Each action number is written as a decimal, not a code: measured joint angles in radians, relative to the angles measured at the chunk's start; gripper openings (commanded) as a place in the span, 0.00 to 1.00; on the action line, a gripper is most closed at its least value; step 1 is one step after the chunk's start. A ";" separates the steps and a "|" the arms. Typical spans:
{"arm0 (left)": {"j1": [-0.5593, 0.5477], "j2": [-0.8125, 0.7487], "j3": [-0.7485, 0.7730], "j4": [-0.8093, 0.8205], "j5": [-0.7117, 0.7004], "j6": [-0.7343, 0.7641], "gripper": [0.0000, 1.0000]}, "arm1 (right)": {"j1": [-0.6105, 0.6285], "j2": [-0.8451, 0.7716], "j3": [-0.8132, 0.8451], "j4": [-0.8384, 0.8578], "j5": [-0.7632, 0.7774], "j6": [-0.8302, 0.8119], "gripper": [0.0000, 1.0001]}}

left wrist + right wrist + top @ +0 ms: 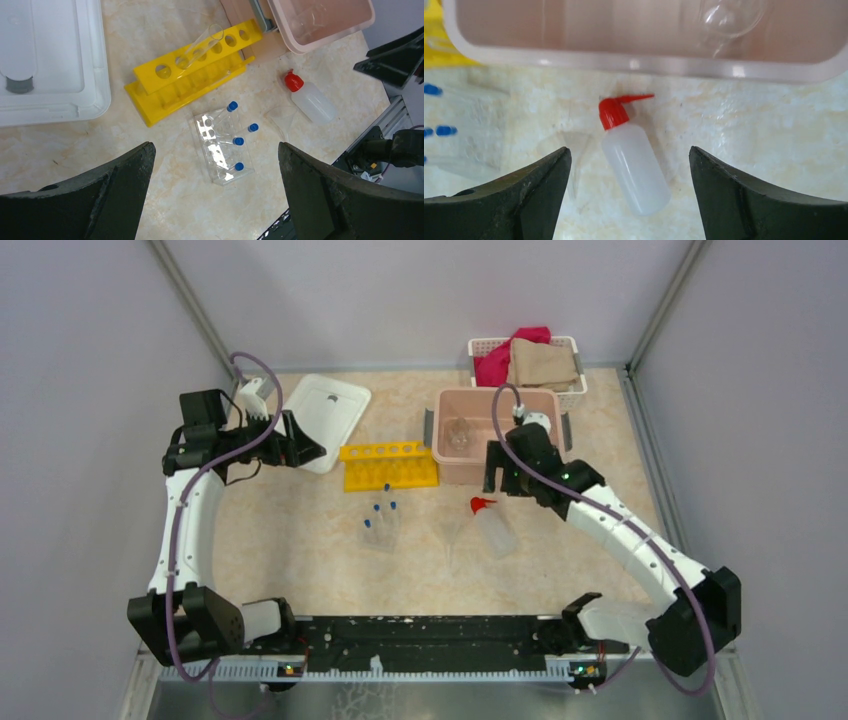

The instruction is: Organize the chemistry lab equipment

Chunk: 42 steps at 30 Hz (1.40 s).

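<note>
white squeeze bottle (636, 167) lying flat, apart from and between spread right fingers (499, 200)

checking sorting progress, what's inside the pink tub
A clear round flask lies inside the pink tub; nothing else shows. The right arm covers part of its floor.

Left gripper (303, 451) jaws spread wide — right gripper (496, 478) likewise, aimed downward.

The table (764, 130) has a smooth, marble-patterned top with a faint sheen; the yellow rack (200, 80) is glossy plastic; the clear rack (220, 150) is transparent plastic, catching glare; the squeeze bottle (636, 165) is matt, translucent white plastic; the pink tub (649, 62) is smooth plastic; the flask (729, 17) is clear, glass or plastic, hard to tell.
</note>
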 measured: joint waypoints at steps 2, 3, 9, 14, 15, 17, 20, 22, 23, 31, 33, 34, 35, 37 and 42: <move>0.000 0.000 0.000 0.000 0.000 -0.002 0.99 | 0.013 0.001 -0.055 -0.001 -0.040 0.000 0.89; 0.000 0.000 0.000 0.000 0.000 -0.003 0.99 | 0.019 0.002 -0.077 0.000 -0.057 0.000 0.89; 0.000 0.000 0.001 0.001 0.000 -0.003 0.99 | 0.037 0.039 -0.209 0.032 -0.169 -0.003 0.83; 0.000 0.000 0.008 0.003 -0.003 -0.003 0.99 | 0.043 0.111 -0.241 0.065 -0.216 -0.005 0.77; 0.000 0.000 0.008 0.003 -0.003 -0.003 0.99 | 0.043 0.126 -0.241 0.079 -0.218 -0.006 0.75; 0.000 0.000 0.008 0.003 -0.004 -0.003 0.99 | 0.043 0.165 -0.246 0.113 -0.223 -0.006 0.69; 0.000 0.000 0.008 0.003 -0.007 -0.002 0.99 | 0.045 0.204 -0.264 0.161 -0.206 -0.012 0.57; 0.000 0.000 0.008 0.003 -0.009 -0.002 0.99 | 0.047 0.208 -0.268 0.195 -0.206 -0.012 0.48; 0.000 0.000 0.008 0.003 -0.010 -0.001 0.99 | 0.047 0.208 -0.273 0.206 -0.206 -0.012 0.43; 0.000 0.000 0.008 0.003 -0.013 0.002 0.99 | 0.047 0.138 -0.305 0.195 -0.218 -0.020 0.25; 0.000 0.000 0.008 0.003 -0.012 0.002 0.99 | 0.047 0.087 -0.300 0.166 -0.221 -0.033 0.24; 0.000 0.000 0.008 0.003 -0.012 0.002 0.99 | 0.047 0.067 -0.290 0.146 -0.222 -0.040 0.24; 0.000 0.000 0.010 0.003 -0.012 0.002 0.99 | 0.047 0.046 -0.271 0.119 -0.223 -0.049 0.24; 0.000 0.000 0.012 0.003 -0.012 0.002 0.99 | 0.047 0.014 -0.214 0.068 -0.227 -0.068 0.23; 0.000 0.000 0.019 -0.001 -0.013 0.002 0.99 | 0.047 -0.029 0.035 -0.044 -0.218 -0.117 0.23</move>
